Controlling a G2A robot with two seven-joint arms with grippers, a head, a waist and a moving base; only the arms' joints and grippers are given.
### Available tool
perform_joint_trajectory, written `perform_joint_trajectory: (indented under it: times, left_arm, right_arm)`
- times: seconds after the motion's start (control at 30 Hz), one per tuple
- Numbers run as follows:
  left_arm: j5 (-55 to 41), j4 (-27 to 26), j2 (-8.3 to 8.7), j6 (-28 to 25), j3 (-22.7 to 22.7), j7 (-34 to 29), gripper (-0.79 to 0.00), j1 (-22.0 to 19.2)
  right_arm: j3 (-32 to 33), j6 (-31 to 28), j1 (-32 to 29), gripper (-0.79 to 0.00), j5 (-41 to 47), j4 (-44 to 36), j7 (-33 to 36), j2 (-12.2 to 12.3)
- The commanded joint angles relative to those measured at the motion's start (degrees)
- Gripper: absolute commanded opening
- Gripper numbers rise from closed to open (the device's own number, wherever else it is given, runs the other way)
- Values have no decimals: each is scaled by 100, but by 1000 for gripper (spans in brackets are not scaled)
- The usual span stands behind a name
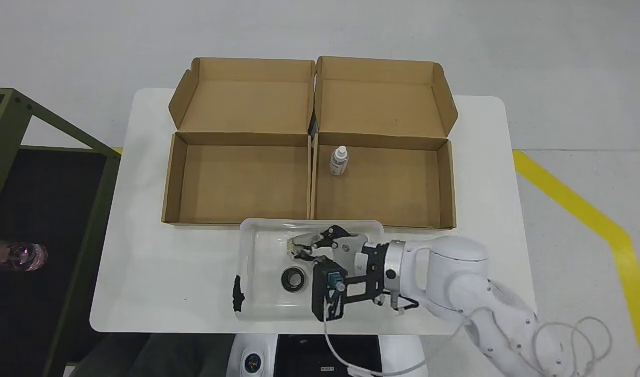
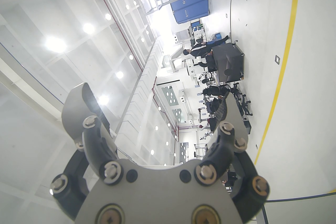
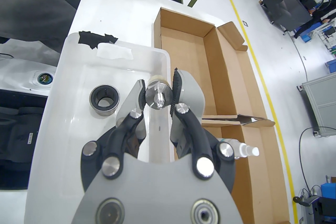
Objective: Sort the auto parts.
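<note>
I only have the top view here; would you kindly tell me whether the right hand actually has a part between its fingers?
Observer: Yes. In the right wrist view, the right hand is shut on a round metal part with a stud on its end, over the white tray.
Operator: Thank you. And what is the left hand doing?
Observer: The left hand faces out across the room, open and holding nothing.
</note>
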Motion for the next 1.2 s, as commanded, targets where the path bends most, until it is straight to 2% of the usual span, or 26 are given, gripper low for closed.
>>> perform_joint_trajectory:
  times: [0.0, 0.53, 0.8, 1.17]
  left_arm:
    - [0, 0, 0, 0, 0, 0, 0, 0]
    - [0, 0, 0, 0, 0, 0, 0, 0]
    - [0, 0, 0, 0, 0, 0, 0, 0]
    - [0, 0, 0, 0, 0, 0, 0, 0]
  right_arm:
    - [39, 56, 17, -785, -17, 12, -123, -3]
    - [748, 352, -88, -785, -53, -15, -884, 56]
    - [1164, 296, -99, -785, 224, 76, -962, 89]
    - [1469, 226, 48, -785, 534, 484, -613, 105]
